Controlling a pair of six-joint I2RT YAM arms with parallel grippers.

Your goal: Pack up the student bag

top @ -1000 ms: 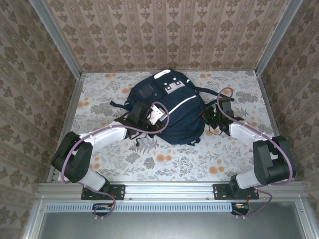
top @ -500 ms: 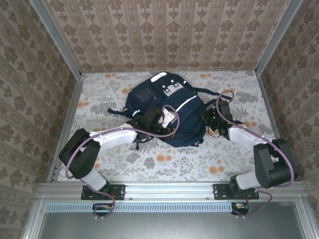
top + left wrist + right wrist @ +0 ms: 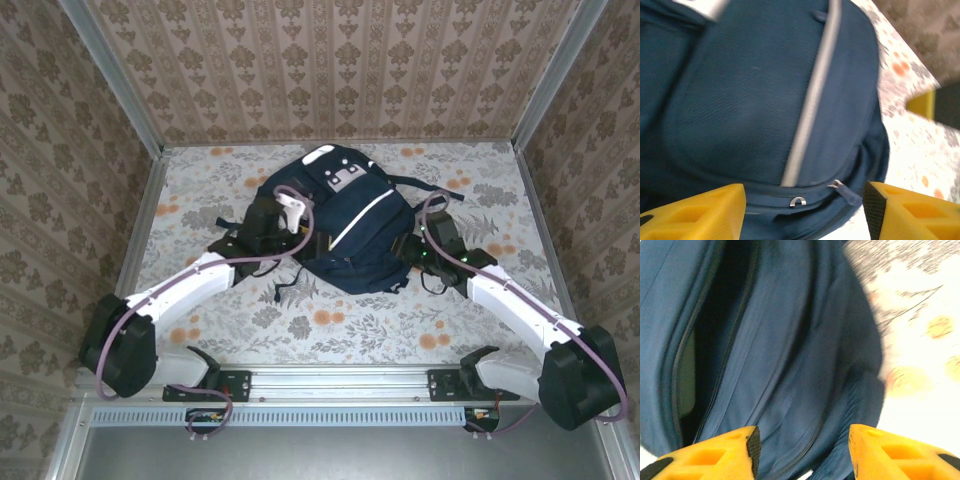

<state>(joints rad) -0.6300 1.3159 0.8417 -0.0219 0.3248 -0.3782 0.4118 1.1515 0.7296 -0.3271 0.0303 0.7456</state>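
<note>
You see the navy student bag (image 3: 350, 225) lying flat on the floral table (image 3: 330, 325), between the two arms. The left gripper (image 3: 804, 207) hangs over its front panel near a zipper pull (image 3: 842, 190) — jaws apart, holding nothing. The right gripper (image 3: 802, 450), at the bag's unzipped opening (image 3: 700, 340), also stands parted — apparently empty, though the view is blurred

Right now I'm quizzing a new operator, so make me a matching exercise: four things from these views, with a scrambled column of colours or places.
Things
1. student bag
2. reflective stripe
3. left gripper
4. right gripper

Colours or places
a. facing a dark zip opening
b. navy blue
c. facing a silver zipper pull
d. pale grey-white

Pairs: 1-b, 2-d, 3-c, 4-a.
</note>
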